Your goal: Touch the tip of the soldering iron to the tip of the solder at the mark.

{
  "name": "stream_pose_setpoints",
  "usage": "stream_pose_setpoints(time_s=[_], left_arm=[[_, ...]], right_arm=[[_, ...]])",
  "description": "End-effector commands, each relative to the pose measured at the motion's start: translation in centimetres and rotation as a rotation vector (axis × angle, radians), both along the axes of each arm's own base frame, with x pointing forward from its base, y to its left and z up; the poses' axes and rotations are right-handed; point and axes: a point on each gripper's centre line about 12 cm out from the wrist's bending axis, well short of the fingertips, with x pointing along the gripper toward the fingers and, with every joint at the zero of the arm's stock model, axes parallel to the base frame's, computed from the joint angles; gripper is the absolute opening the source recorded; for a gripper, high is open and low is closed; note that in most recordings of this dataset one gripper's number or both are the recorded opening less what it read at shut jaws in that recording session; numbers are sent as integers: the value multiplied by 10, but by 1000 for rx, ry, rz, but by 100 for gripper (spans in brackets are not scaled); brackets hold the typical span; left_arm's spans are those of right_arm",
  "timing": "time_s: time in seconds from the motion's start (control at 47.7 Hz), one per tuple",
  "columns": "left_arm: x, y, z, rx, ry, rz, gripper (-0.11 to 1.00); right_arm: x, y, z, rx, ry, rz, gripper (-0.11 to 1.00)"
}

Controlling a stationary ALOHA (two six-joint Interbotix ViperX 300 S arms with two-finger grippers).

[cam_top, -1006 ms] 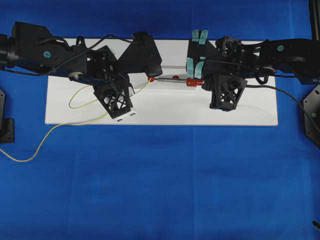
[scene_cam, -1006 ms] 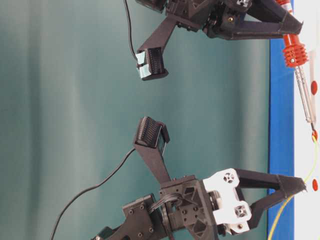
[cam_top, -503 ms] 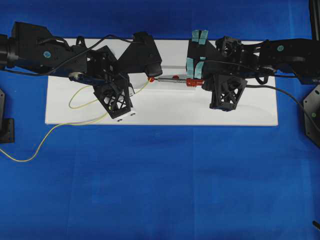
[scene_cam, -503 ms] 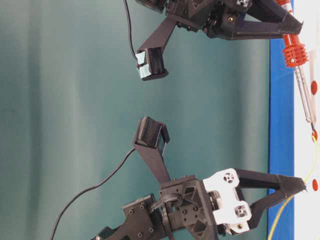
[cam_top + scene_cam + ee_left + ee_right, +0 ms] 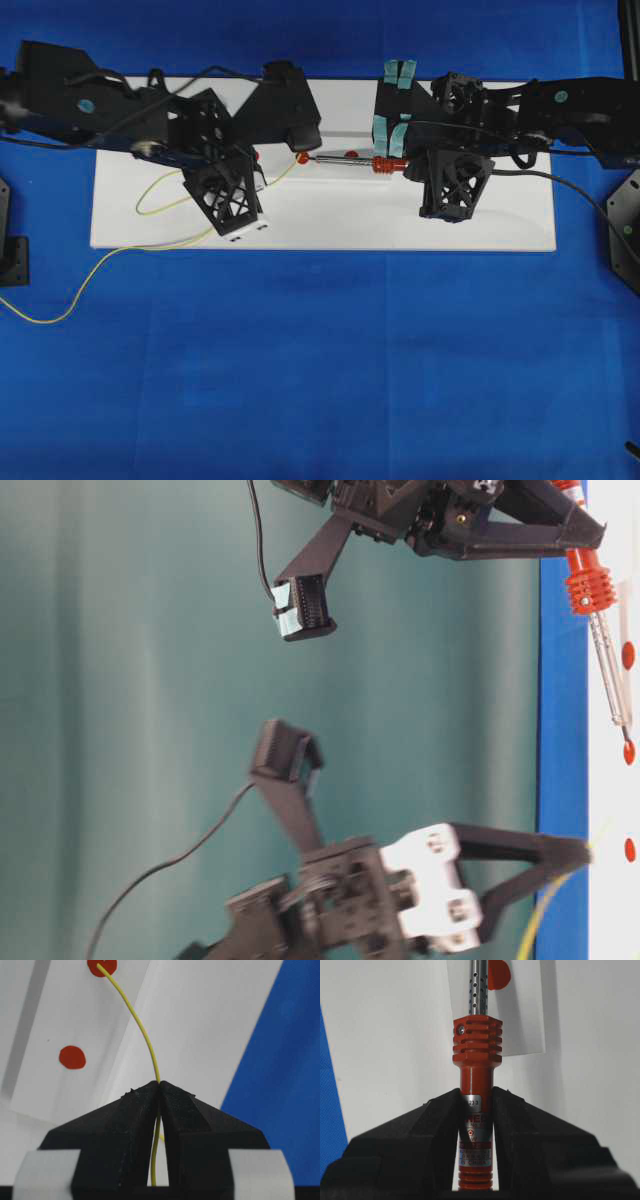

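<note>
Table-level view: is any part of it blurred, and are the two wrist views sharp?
Table-level view: the left gripper and its arm are smeared by motion blur, while the right gripper and the soldering iron look crisp. Left wrist view: sharp on the solder. Right wrist view: sharp, handle print readable.

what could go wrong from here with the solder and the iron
1. The solder sticks far out of the left tool and curves, so its tip may flex off the red mark.
2. The right tool pinches only the soldering iron handle, so the long shaft could pivot off aim.
</note>
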Motion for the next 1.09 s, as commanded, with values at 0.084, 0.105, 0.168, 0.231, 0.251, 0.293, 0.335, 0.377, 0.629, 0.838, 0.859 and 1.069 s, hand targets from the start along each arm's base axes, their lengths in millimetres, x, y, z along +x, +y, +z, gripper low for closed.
stream_pose_setpoints(time_s=[0.084, 0.105, 0.168, 0.231, 0.251, 0.293, 0.335, 0.377, 0.629, 0.838, 0.859, 1.069], left_arm=[[-15, -2, 28, 7, -52, -2, 3], [-17, -3, 28, 7, -52, -4, 3], [-23, -3, 31, 7, -58, -2, 3], [-28, -4, 32, 4, -61, 1, 3], [-29, -5, 32, 2, -61, 4, 3], [-32, -5, 32, 1, -62, 7, 3], [-33, -5, 32, 0, -65, 8, 3], [-34, -5, 30, -1, -65, 9, 3], [-33, -5, 31, 4, -71, 3, 3], [-33, -5, 31, 3, -69, 4, 3], [-34, -5, 31, 3, -69, 4, 3], [-33, -6, 31, 1, -71, 6, 3]], right_arm=[[6, -1, 11, -9, -39, 2, 6], [6, -1, 11, -10, -40, 2, 6], [6, -1, 11, -10, -40, 2, 6], [6, -1, 11, -10, -40, 2, 6], [6, -1, 11, -10, -40, 2, 6], [6, -1, 11, -10, -40, 2, 6], [6, -1, 11, -10, -40, 2, 6], [7, -1, 12, -10, -42, 2, 6], [2, -1, 18, -21, -55, 7, 6], [-20, 1, 37, -38, -92, 6, 6], [-25, 1, 39, -38, -95, 2, 6], [-57, 6, 46, -30, -95, -22, 6]])
